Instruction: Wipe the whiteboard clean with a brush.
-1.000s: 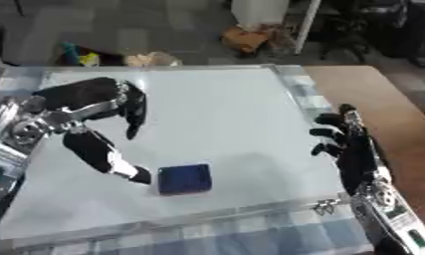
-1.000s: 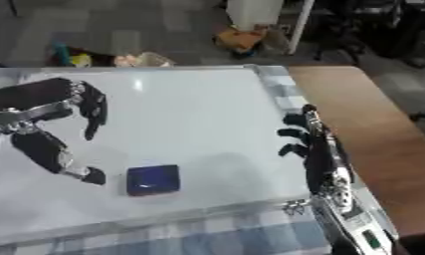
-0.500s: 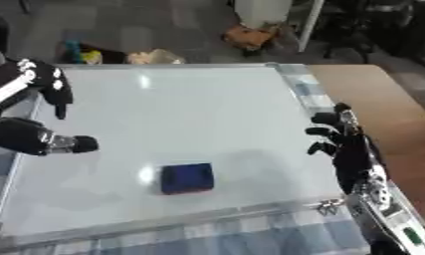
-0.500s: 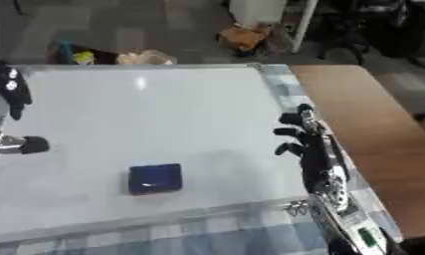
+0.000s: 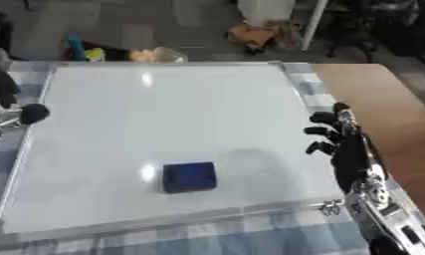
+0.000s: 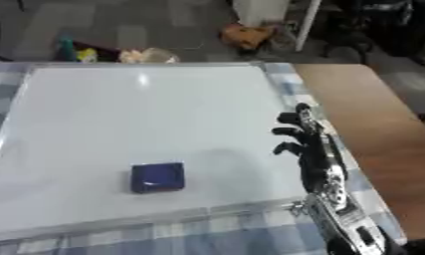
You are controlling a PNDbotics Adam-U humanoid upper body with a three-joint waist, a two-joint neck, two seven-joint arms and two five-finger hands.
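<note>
The whiteboard (image 5: 163, 114) lies flat before me, white with no marks that I can make out. A dark blue block, the brush (image 5: 189, 177), rests on its near middle with nothing touching it. My right hand (image 5: 339, 144) stands at the board's right edge, fingers relaxed and pointing left, holding nothing, well right of the brush. Only a black part of my left hand (image 5: 26, 113) shows at the far left edge, beside the board's left rim and far from the brush.
A blue-and-white checked cloth (image 5: 250, 239) lies under the board. Bare wooden tabletop (image 5: 381, 94) runs along the right. Beyond the far edge, on the floor, are an orange object (image 5: 255, 35) and yellow and blue items (image 5: 85, 50).
My left hand has pulled back from over the board near the brush to the far left edge. The brush has stayed put. My right hand has barely moved.
</note>
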